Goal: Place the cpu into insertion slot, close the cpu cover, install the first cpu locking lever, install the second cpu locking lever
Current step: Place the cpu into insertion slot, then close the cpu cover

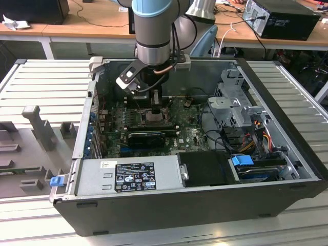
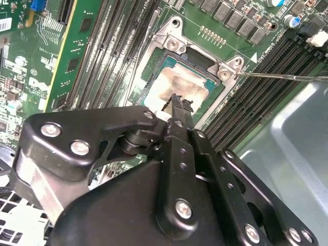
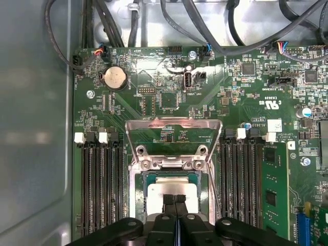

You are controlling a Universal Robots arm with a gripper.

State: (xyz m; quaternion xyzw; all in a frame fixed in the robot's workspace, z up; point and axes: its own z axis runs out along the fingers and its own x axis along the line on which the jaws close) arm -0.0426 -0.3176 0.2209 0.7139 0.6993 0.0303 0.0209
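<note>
The cpu (image 3: 171,190) lies flat in the insertion slot (image 3: 135,202), its pale silvery face (image 2: 177,84) up. My gripper (image 3: 175,201) stands right over the chip, its fingertips (image 2: 179,105) pressed together and at or just above the metal face; whether they touch it I cannot tell. The cpu cover (image 3: 174,122) is swung open beyond the slot, the green board showing through its window. A thin metal lever rod (image 2: 282,77) sticks out sideways from the socket corner. In the exterior view the gripper (image 1: 156,109) reaches down into the open computer case onto the socket (image 1: 154,120).
Memory slots (image 3: 97,184) flank the socket on both sides. A long black module (image 1: 147,137) lies just in front of the socket. The power supply (image 1: 128,177), drive cage (image 1: 236,102) and cables (image 1: 256,130) crowd the case. A coin battery (image 3: 114,78) sits beyond the cover.
</note>
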